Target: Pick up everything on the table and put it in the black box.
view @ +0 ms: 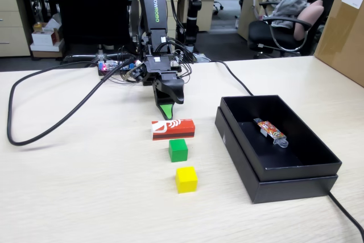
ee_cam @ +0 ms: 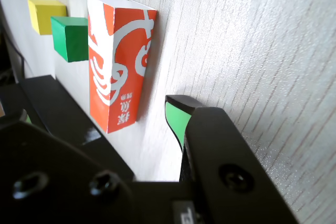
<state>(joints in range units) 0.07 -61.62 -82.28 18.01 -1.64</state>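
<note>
While your gripper gaped empty behind the red oblong block, only a small packet yet sat boxed.

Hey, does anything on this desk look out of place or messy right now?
Mostly tidy. The red block, green cube and yellow cube sit in a neat row. The only oddity: a small orange-patterned packet lies askew inside the black box.

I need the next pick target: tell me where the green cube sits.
In the fixed view the green cube lies on the table, between the red block and the yellow cube, left of the black box.
</note>
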